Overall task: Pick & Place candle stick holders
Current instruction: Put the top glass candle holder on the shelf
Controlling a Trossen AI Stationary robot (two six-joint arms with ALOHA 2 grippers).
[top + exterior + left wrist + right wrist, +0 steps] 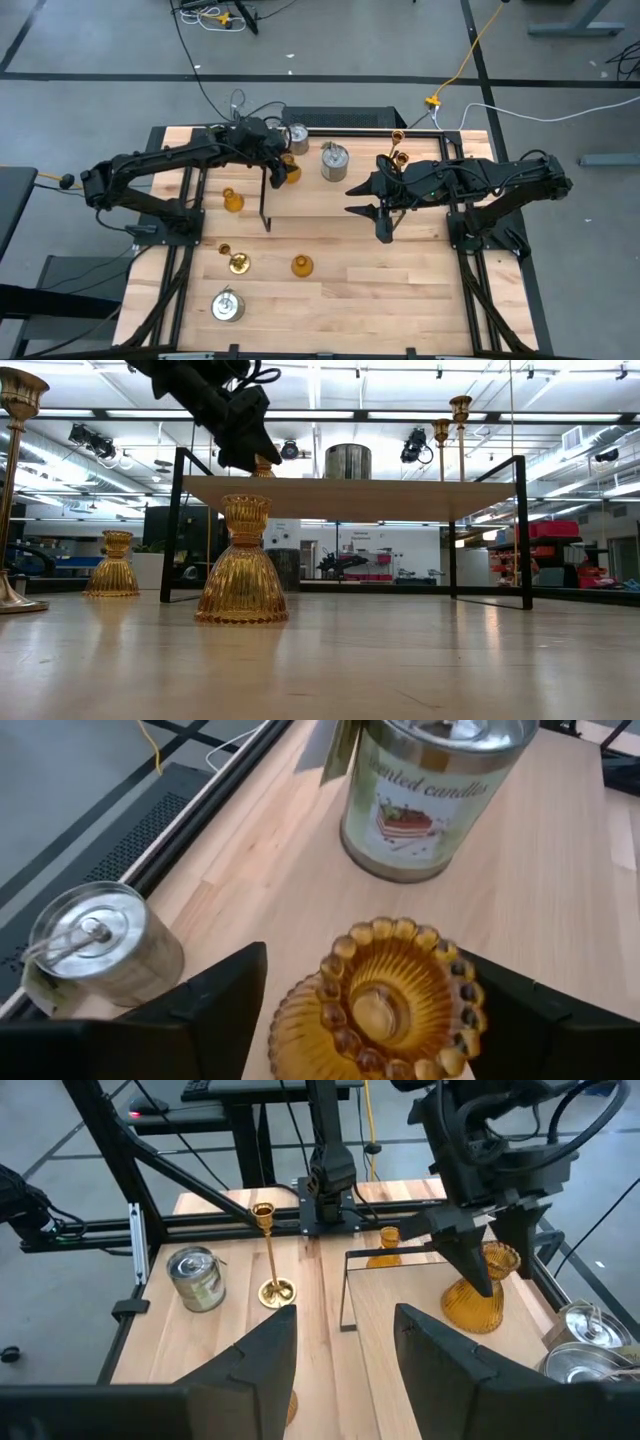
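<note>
Near left on the table [400, 300]: one silver tin holder [227, 306], a brass holder [238, 263] and an amber holder [301, 266] are standing apart. Mid-table: the right end effector [383, 215] is hovering, fingers parted, holding nothing. Far left, on the wooden rack [330, 200]: the left end effector [365, 1020] is standing spread around an amber ribbed holder [385, 1005], beside two silver tins [95, 945].

Bright, even overhead light from ceiling strip lamps [330, 412] (seen in the low view) fills the room. The pale wooden table [400, 260] shows only soft shadows. Glare glints on the ribbed amber glass holder [243, 565], whose near edges blur slightly.
</note>
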